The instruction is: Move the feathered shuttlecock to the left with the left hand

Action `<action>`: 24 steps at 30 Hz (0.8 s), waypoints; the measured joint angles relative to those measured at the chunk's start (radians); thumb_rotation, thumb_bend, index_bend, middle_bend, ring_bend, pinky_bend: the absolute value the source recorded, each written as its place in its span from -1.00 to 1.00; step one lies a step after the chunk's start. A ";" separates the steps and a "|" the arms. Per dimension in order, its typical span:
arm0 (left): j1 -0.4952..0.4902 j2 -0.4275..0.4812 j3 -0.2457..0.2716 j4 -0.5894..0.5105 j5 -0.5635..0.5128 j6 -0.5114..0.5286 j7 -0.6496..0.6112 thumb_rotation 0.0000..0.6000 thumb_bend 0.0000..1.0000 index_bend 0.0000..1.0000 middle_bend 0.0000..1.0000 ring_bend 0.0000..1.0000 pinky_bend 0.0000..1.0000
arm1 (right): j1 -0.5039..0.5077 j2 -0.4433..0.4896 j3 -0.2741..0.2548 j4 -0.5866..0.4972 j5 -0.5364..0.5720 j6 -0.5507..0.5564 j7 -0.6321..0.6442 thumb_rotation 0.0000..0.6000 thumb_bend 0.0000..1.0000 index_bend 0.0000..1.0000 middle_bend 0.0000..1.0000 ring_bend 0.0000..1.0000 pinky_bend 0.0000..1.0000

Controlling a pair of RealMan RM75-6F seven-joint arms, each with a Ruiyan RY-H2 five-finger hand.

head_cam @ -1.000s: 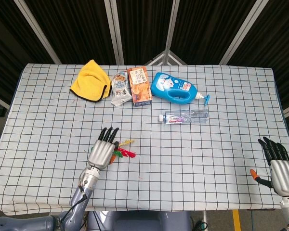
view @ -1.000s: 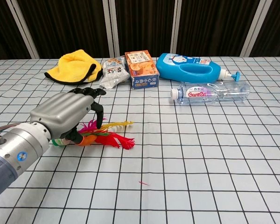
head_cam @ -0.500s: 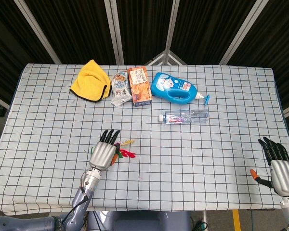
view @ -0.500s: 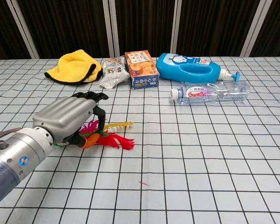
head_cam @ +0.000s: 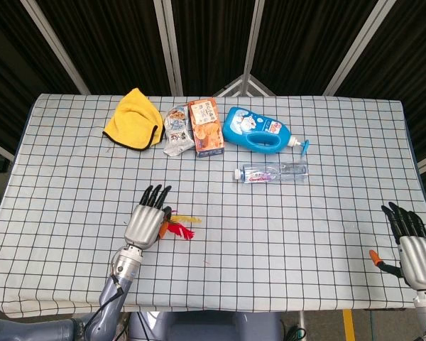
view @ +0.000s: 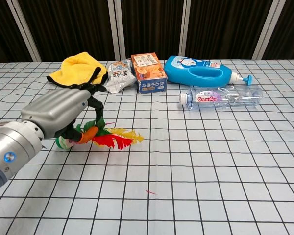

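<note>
The left robot hand [view: 59, 110] now sits further to the robot's left on the table [view: 225, 161] than one second ago, and slightly higher in the chest view. The feathered shuttlecock [view: 105, 138] has stayed in nearly the same place, held under the fingers [view: 94, 105]. Its red and yellow feathers, previously splayed low against the checked cloth near the hand, now trail out to the right of the hand, with the tips ending at about the same spot as before in the head view [head_cam: 179, 228].
</note>
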 measured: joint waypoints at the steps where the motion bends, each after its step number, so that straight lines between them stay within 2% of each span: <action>1: 0.002 0.016 -0.001 -0.018 0.008 0.008 -0.007 1.00 0.28 0.13 -0.90 -1.00 -1.00 | 0.000 0.000 0.000 0.000 0.000 0.000 0.000 1.00 -0.33 -1.00 -1.00 -1.00 -1.00; 10: 0.040 0.168 -0.006 -0.132 0.053 0.065 -0.089 1.00 0.27 0.13 -0.90 -1.00 -1.00 | -0.001 0.000 -0.001 -0.003 -0.003 0.002 -0.009 1.00 -0.33 -1.00 -1.00 -1.00 -1.00; 16: 0.074 0.260 -0.001 -0.157 0.059 0.085 -0.174 1.00 0.28 0.13 -0.90 -1.00 -1.00 | -0.002 -0.003 -0.002 -0.004 -0.001 0.002 -0.019 1.00 -0.33 -1.00 -1.00 -1.00 -1.00; 24: 0.095 0.298 -0.007 -0.153 0.013 0.075 -0.255 1.00 0.28 0.13 -0.89 -1.00 -1.00 | -0.002 -0.002 -0.002 -0.010 0.005 -0.001 -0.029 1.00 -0.33 -1.00 -1.00 -1.00 -1.00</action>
